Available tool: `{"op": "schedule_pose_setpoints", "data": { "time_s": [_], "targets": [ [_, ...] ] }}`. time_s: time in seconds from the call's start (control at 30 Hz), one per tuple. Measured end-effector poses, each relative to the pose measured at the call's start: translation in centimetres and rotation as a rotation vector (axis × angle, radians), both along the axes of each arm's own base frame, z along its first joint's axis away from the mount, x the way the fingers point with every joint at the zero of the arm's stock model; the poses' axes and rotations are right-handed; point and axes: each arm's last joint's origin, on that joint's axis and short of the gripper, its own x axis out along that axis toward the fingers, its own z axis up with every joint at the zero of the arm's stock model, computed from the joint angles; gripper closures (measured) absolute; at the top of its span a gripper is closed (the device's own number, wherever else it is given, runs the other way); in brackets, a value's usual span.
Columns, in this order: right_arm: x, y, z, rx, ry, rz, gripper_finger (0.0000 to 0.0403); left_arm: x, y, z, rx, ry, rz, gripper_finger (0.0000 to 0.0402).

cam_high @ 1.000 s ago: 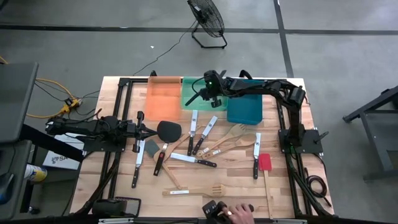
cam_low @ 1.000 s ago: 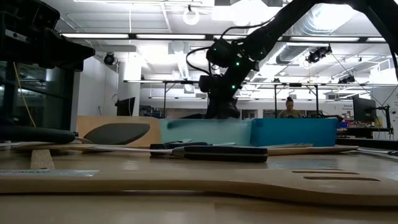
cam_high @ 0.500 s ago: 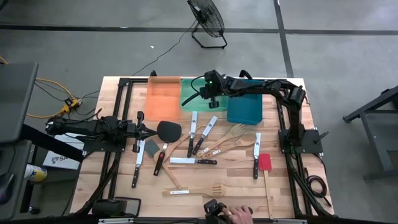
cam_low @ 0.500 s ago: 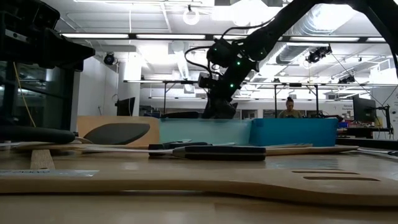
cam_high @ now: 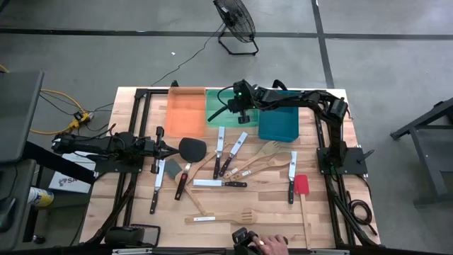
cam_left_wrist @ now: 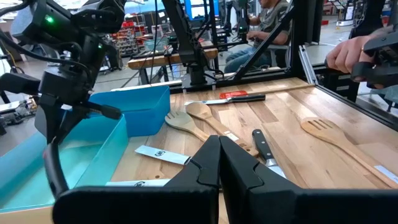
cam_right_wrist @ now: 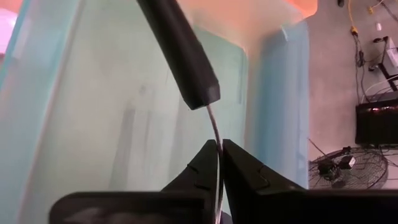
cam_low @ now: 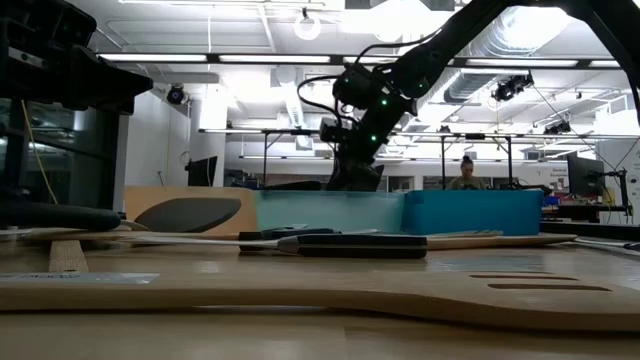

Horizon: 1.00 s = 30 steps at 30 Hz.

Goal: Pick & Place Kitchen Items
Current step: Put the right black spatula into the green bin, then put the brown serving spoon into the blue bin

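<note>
My right gripper hangs over the green tray at the table's far side, shut on a black-handled knife. The knife's handle reaches out past the fingertips over the tray floor. My left gripper waits shut and empty at the table's left, just beside a black spatula. Several knives, wooden spoons and turners and a red spatula lie flat on the table between the arms. My right gripper pinches the knife's thin steel blade between its two fingers, just behind the handle. The fingers come from above, pointing down into the tray. The handle's front end shows nearest the fingertips. I cannot tell whether the knife touches the tray.
An orange tray stands left of the green one and a blue tray right of it. A person's hand holds a controller at the table's near edge. A fan stands on the floor beyond the table.
My right gripper has turned a little above the green tray and stays shut on the knife. A dark shape that showed through the tray's wall in the low view no longer shows there.
</note>
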Motion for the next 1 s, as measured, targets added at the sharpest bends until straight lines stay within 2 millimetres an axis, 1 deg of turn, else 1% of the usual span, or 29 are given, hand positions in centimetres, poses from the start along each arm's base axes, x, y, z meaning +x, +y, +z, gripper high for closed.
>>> {"op": "schedule_pose_setpoints", "data": {
  "time_s": [0.27, 0.43, 0.5, 0.67, 0.8, 0.9, 1.0],
  "targets": [
    [-0.1, 0.0, -0.1, 0.014, 0.005, -0.018, 0.0337, 0.0, 0.0, 0.0, 0.0, 0.0, 0.0, 0.0402],
    [-0.1, 0.0, -0.1, 0.037, -0.013, -0.067, 0.032, 0.0, 0.0, 0.0, 0.0, 0.0, 0.0, 0.0402],
    [-0.2, 0.0, 0.2, 0.047, -0.028, -0.095, 0.0314, 0.0, 0.0, 0.0, 0.0, 0.0, 0.0, 0.0402],
    [-0.5, 0.2, 1.7, 0.077, -0.098, -0.162, 0.0298, 0.0, 0.0, 0.0, 0.0, 0.0, 0.0, 0.0402],
    [-0.9, 0.4, 3.7, 0.11, -0.188, -0.264, 0.0279, 0.0, 0.0, 0.0, 0.0, 0.0, 0.0, 0.0402],
    [-1.4, 0.8, 5.2, 0.172, -0.263, -0.35, 0.026, 0.0, 0.0, 0.0, 0.0, 0.0, 0.0, 0.0402],
    [-2.4, 1.3, 6.4, 0.246, -0.277, -0.412, 0.0242, 0.0, 0.0, 0.0, 0.0, 0.0, 0.0, 0.0402]
  ]
}}
